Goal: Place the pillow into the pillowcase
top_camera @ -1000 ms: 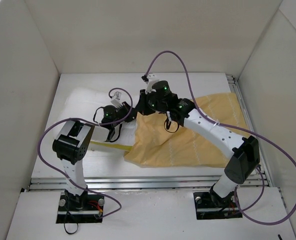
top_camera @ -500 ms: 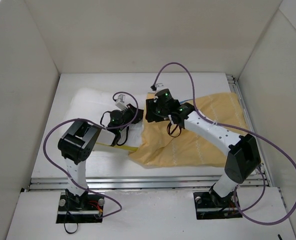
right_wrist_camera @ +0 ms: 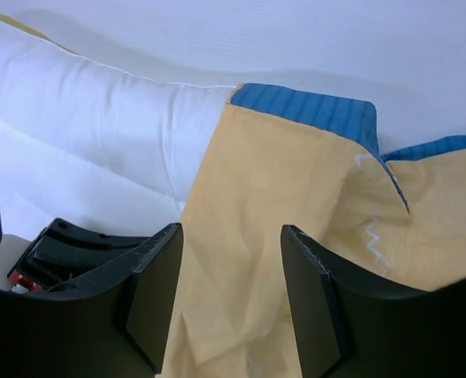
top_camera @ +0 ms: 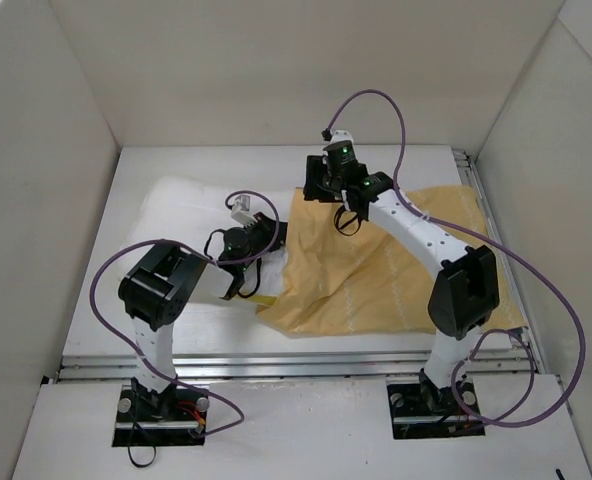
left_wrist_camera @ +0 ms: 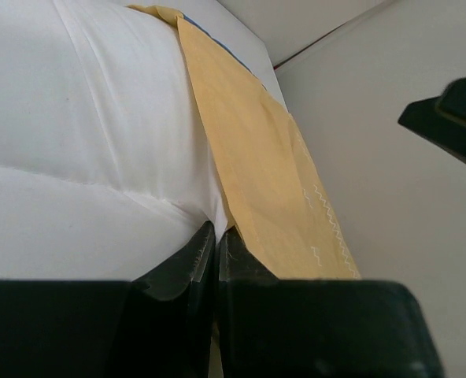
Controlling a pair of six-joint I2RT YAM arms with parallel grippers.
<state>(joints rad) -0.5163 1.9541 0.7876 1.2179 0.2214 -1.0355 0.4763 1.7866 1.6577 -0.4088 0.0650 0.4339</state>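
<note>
Right claw [right_wrist_camera: 231, 236] released pillowcase [top_camera: 376, 270], drawn back, left claw [left_wrist_camera: 216, 232] closed.

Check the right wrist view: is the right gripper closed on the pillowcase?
No, the right gripper stands open, its fingers apart above the yellow pillowcase with no fabric pinched between them.

Scene is reading as a robotics lab test cell. Plain white panels [top_camera: 46, 200] are boxing in a white table [top_camera: 396, 165]. An aluminium rail [top_camera: 296, 367] is running along its near edge.
</note>
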